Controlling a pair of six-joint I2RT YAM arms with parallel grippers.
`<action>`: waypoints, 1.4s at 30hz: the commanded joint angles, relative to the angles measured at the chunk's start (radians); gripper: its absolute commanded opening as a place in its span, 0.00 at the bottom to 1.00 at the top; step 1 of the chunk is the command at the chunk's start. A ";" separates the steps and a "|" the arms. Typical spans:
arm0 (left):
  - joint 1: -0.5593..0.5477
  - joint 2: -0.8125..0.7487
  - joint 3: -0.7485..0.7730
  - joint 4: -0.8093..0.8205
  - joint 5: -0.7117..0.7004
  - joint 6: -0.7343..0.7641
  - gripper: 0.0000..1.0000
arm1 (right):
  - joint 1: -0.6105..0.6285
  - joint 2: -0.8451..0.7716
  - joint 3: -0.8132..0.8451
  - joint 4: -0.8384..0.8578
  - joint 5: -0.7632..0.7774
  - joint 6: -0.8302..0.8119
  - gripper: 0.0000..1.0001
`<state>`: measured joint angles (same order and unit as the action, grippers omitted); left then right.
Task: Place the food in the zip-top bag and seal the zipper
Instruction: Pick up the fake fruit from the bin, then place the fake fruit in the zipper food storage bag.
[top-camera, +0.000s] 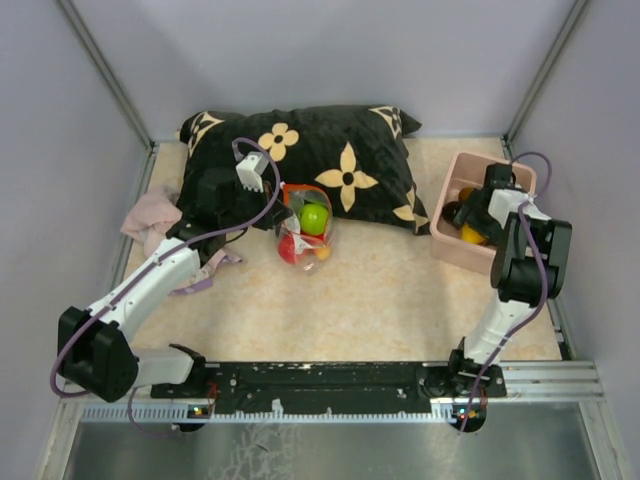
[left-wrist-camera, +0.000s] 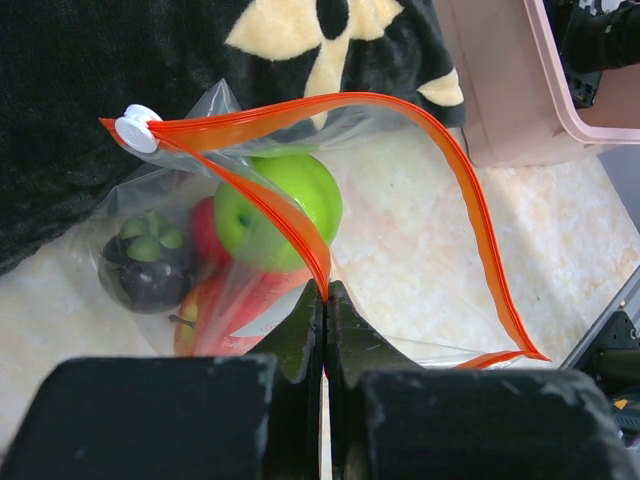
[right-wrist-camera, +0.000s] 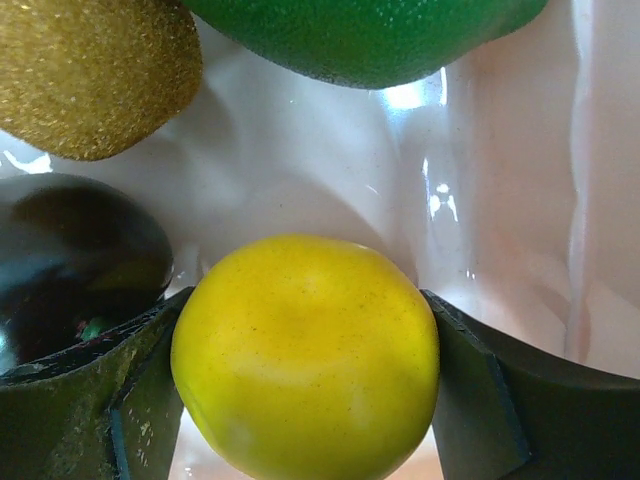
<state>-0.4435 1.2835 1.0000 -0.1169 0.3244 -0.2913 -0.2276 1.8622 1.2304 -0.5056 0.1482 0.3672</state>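
The left gripper (left-wrist-camera: 326, 295) was fully closed, pinching the near rim of the zip-top bag (left-wrist-camera: 260, 290) right at the zipper (left-wrist-camera: 470, 200), so the mouth gaped in a wide loop toward the pink bin (top-camera: 457, 252). The bag lay on the tabletop (top-camera: 380, 290) against the front of the black flowered pillow (top-camera: 340, 150), its white slider (left-wrist-camera: 137, 128) parked at the far end of the strip. Some of the food was already inside: a green apple (left-wrist-camera: 285, 205), a red fruit (left-wrist-camera: 205, 232) and a dark mangosteen (left-wrist-camera: 148, 262).

The right gripper (right-wrist-camera: 305, 315) was down in the bin with its jaws spread wide, one finger against each flank of a yellow fruit (right-wrist-camera: 305, 360) that sat on the bin floor. How firmly it was clamped could not be told. A gold glittery piece (right-wrist-camera: 90, 70), a green one (right-wrist-camera: 360, 30) and a dark one (right-wrist-camera: 70, 250) lay close around it.

The step in hand looked to be picking this fruit for the bag. Done well, the squeeze would land across the widest part of the round, glossy body, since a grip set high or low would probably let it squirt out. The lift ought to go straight up, clear of the neighbours and the bin wall, before crossing to the bag. The left arm would do best to hold the rim steady and raised, so the fruit could be lowered through the loop and not dropped onto the zipper
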 joint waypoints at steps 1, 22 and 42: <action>-0.002 -0.016 -0.001 0.018 0.008 -0.006 0.00 | -0.009 -0.121 0.013 0.001 -0.001 -0.008 0.37; -0.002 -0.008 -0.001 0.026 0.025 -0.012 0.00 | 0.001 -0.366 0.137 -0.023 -0.091 -0.063 0.24; -0.003 -0.009 -0.018 0.067 0.057 -0.043 0.00 | 0.343 -0.538 0.220 0.138 -0.223 -0.055 0.24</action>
<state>-0.4435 1.2835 0.9966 -0.1020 0.3565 -0.3187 0.0284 1.3678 1.4235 -0.4934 -0.0280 0.2974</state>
